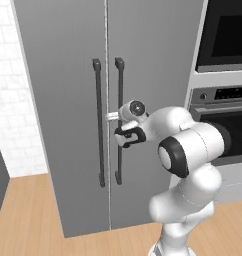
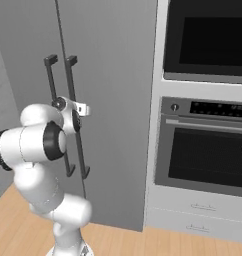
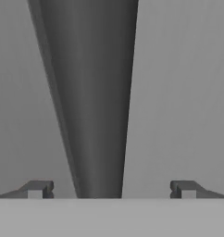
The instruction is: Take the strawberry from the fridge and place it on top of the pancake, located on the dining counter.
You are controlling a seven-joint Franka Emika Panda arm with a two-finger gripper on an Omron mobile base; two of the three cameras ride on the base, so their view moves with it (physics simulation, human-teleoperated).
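I am at the first step: getting into the tall grey two-door fridge (image 1: 68, 115), whose doors are both closed. My tool (image 3: 111, 190) is spread wide and grasps nothing yet. In the hand view its two dark fingertips (image 3: 37, 189) stand on either side of a long dark vertical bar handle (image 3: 93, 102), with the bar between them and clear grey door showing to each side. From the left base view my hand sits level with the middle of the right-door handle (image 1: 119, 120), just beside the seam where the doors meet; the other bar handle (image 1: 98, 120) hangs on the left door.

The tiny red strawberry is not to be seen; I judge it lies behind these shut doors. Beside the fridge is a black-fronted built-in oven (image 2: 203, 145).

Next, I think, I must close the tool squarely on the bar, then pull in an arc about the door's outer hinge, not straight back, or the grip could slip.
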